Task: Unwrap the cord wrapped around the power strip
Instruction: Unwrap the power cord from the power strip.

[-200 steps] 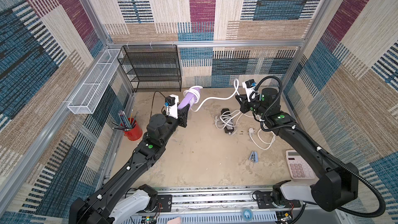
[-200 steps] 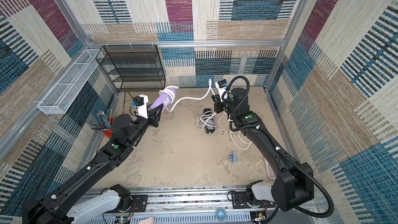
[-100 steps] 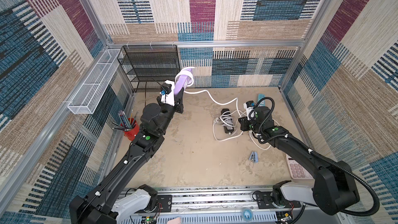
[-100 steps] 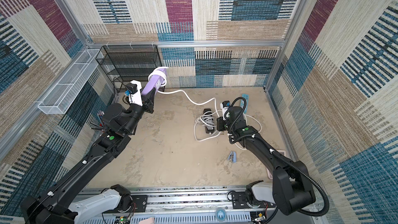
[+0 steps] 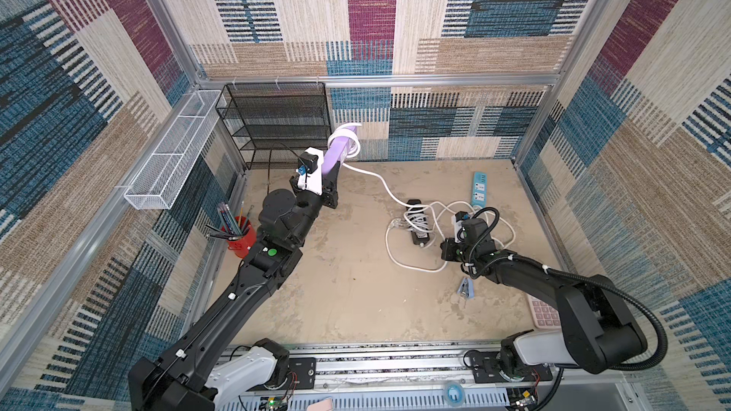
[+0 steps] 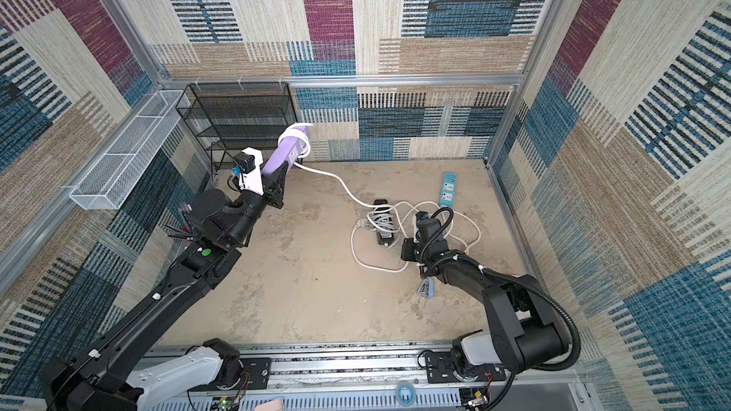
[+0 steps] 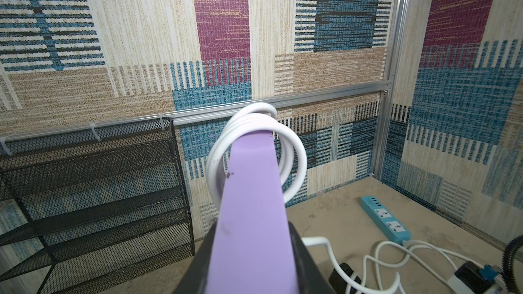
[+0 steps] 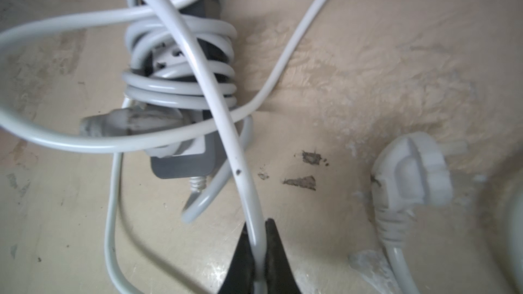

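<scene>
No text, brand, number or sign can be read in any view. The keys of the pale pink calculator are too small to make out. The markings on the light-blue plastic power strip are too blurred to read.

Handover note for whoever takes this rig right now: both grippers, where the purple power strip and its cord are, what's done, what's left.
Left gripper: shut on the purple power strip, held above the table, far end tilted up.
Right gripper: shut on the white cord, low over the table.
Done: part of the cord runs free from the strip down to the table.
Left: a few coils still ring the strip's far end; work them off. The cord crosses the black power strip, so it may snag.
</scene>
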